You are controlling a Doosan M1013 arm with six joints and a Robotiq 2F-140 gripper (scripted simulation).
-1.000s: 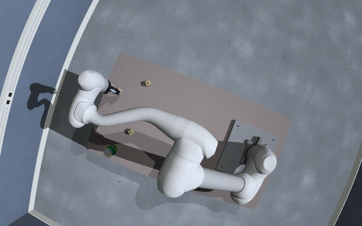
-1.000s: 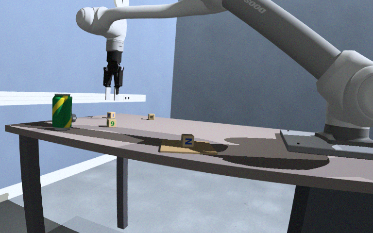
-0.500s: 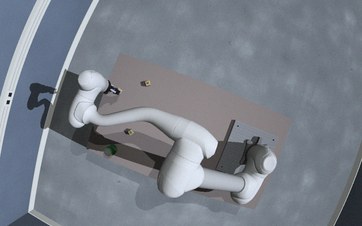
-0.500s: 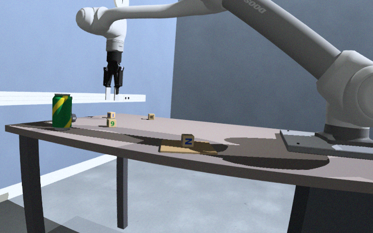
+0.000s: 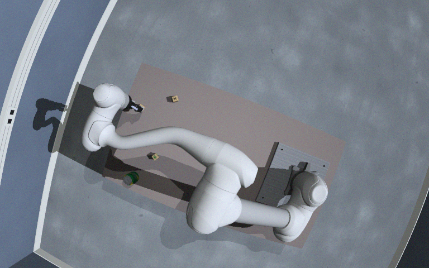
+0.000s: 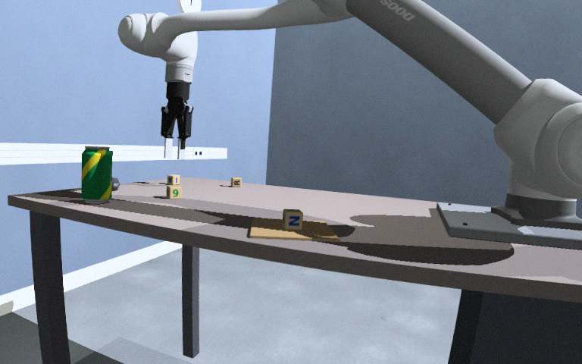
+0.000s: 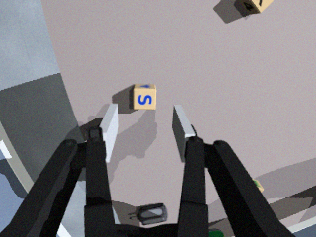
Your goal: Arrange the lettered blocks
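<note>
My gripper [image 6: 173, 153] hangs well above the far left part of the table, fingers partly apart with nothing between them. In the wrist view the fingertips frame a wooden block with a blue S on top [image 7: 145, 98], which lies on the table below; it also shows in the top and exterior views [image 5: 142, 106] [image 6: 173, 179]. A block with a black X on top [image 5: 174, 99] lies further along the table. A block with green marks [image 5: 154, 156] [image 6: 173, 192] lies near the can. A block showing a blue N on its side [image 6: 292, 219] stands on the tan mat [image 6: 292, 231].
A green and yellow can [image 6: 97, 174] [image 5: 130, 178] stands at the table's left front corner. The arm's grey base plate [image 6: 493, 223] is at the right end. In the overhead view the arm hides the mat.
</note>
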